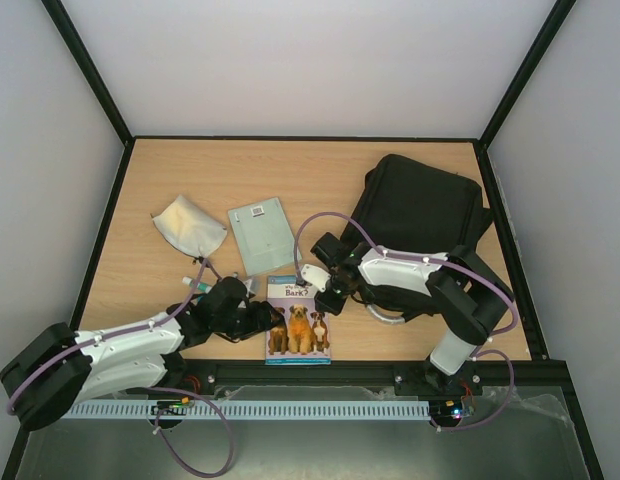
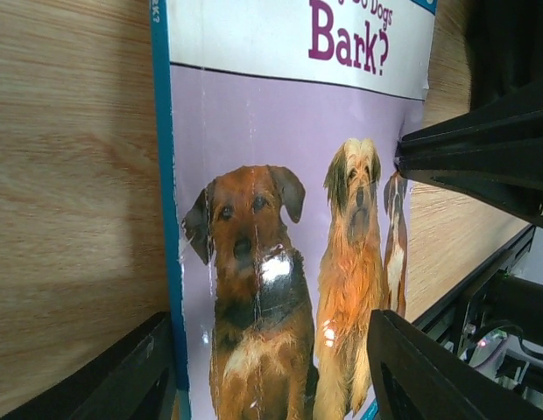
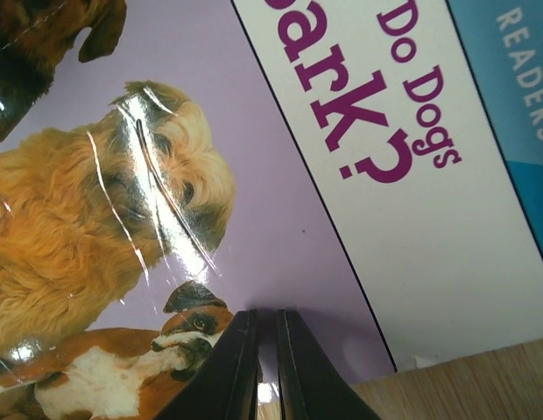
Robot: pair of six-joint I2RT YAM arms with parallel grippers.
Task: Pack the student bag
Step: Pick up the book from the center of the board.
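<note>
Your left gripper [image 2: 267, 363] stood spread astride glossy paperback dog-cover book [image 1: 298, 322]; right gripper [image 3: 267, 372] fingers pressed together at book's edge.

A wooden table [image 1: 320, 170] is bearing several loose items. A book [image 1: 298, 322] showing three dogs on its cover is lying flat near the front edge. A pale green notebook [image 1: 261, 234] is lying behind it. A beige pouch [image 1: 188, 225] is lying left of the notebook, apart from it. A small white item [image 1: 194, 284] is lying partly hidden left of the book.

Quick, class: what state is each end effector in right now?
Left end effector: open, by the book.
Right end effector: closed at the book's edge; grip unclear.
</note>
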